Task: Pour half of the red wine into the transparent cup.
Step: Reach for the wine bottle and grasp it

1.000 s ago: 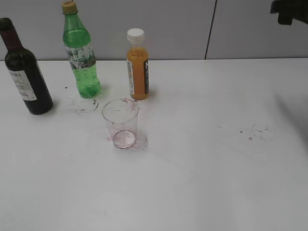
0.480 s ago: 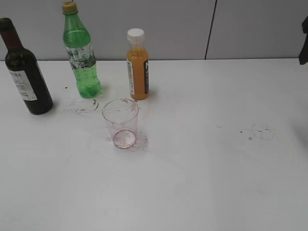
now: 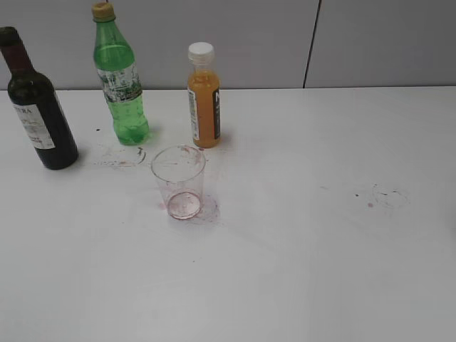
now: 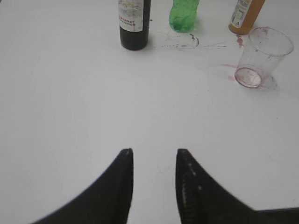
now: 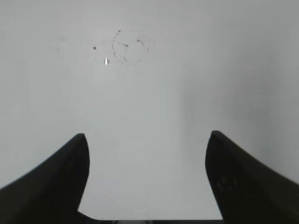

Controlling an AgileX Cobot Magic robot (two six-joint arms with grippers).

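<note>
The red wine bottle (image 3: 39, 114), dark glass with a white label, stands upright at the far left of the table; it also shows in the left wrist view (image 4: 134, 25). The transparent cup (image 3: 179, 182) stands upright in front of the bottles with reddish stains at its bottom; it also shows in the left wrist view (image 4: 261, 56). My left gripper (image 4: 154, 151) is open and empty, well short of the wine bottle. My right gripper (image 5: 147, 135) is open wide and empty over bare table. Neither gripper shows in the exterior view.
A light green plastic bottle (image 3: 120, 78) and a small orange juice bottle (image 3: 204, 100) stand behind the cup. Reddish stains (image 3: 121, 157) mark the white table (image 3: 299, 249) near the bottles. A faint ring mark (image 3: 388, 196) lies at the right; it shows in the right wrist view (image 5: 128, 45).
The dark right arm at the exterior view's upper right edge has moved out of the frame. The bottles and cup have not moved.
</note>
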